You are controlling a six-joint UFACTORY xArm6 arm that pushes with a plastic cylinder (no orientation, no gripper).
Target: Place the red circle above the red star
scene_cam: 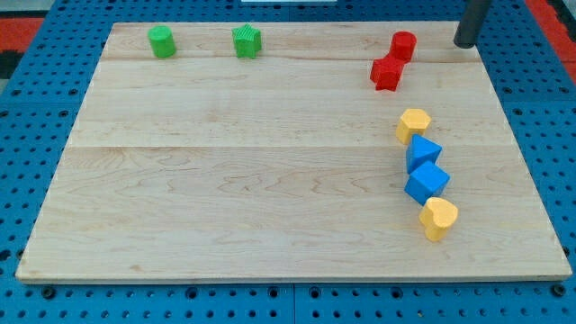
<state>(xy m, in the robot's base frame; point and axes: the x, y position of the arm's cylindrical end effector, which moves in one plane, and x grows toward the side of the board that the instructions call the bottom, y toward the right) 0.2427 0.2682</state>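
Note:
The red circle (403,45) sits near the view's top right of the wooden board (225,180). The red star (387,73) lies just below and slightly left of it, touching it. My tip (465,42) is a dark rod end at the view's top right, to the right of the red circle and apart from it.
A green circle (162,41) and a green star (247,41) sit along the view's top left. On the right, a column runs downward: yellow block (414,124), blue block (423,153), blue block (427,183), yellow heart (438,219). Blue pegboard surrounds the board.

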